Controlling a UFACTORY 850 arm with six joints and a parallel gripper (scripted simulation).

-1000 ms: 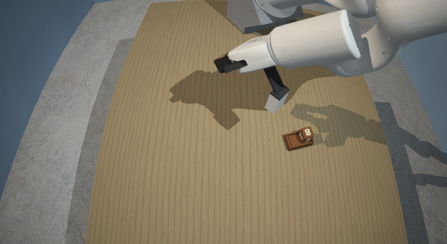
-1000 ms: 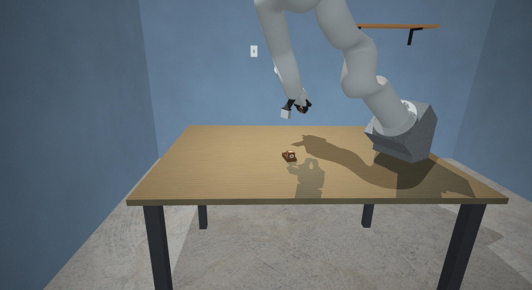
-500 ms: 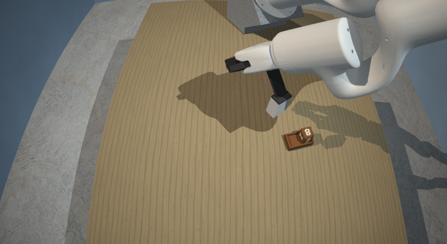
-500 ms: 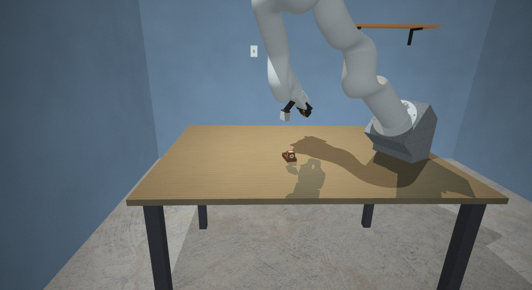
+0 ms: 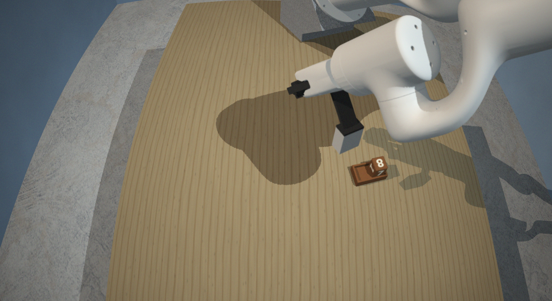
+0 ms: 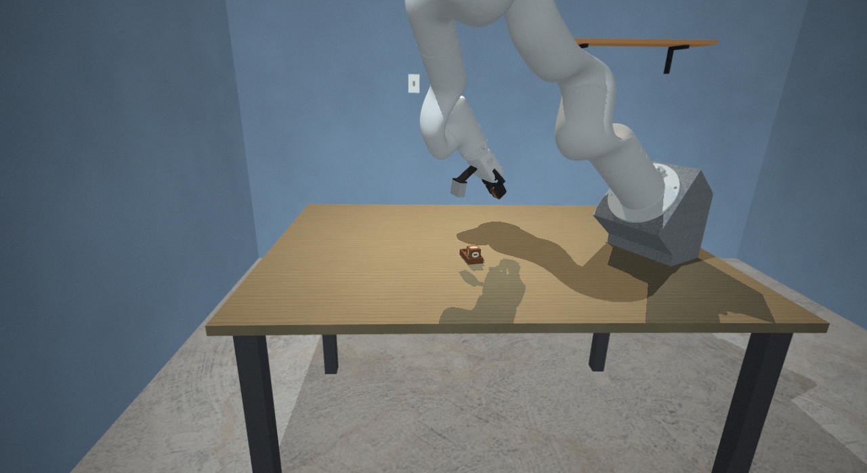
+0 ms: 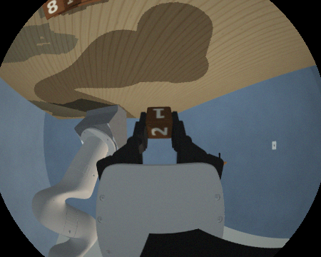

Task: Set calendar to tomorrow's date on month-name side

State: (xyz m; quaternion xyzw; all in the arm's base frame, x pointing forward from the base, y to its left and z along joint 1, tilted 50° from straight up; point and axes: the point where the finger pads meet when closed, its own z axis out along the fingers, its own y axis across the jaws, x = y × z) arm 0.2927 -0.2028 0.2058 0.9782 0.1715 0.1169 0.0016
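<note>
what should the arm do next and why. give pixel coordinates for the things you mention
Probably swing the jaws [image 6: 498, 194] back over the tray [image 5: 360, 178] [image 6: 465, 256] while turning the held cube [image 7: 159, 123] upright: it's up off to one side, tilted, and the tray has room beside the other cube [image 5: 379, 164] [image 6: 473, 252].
</note>
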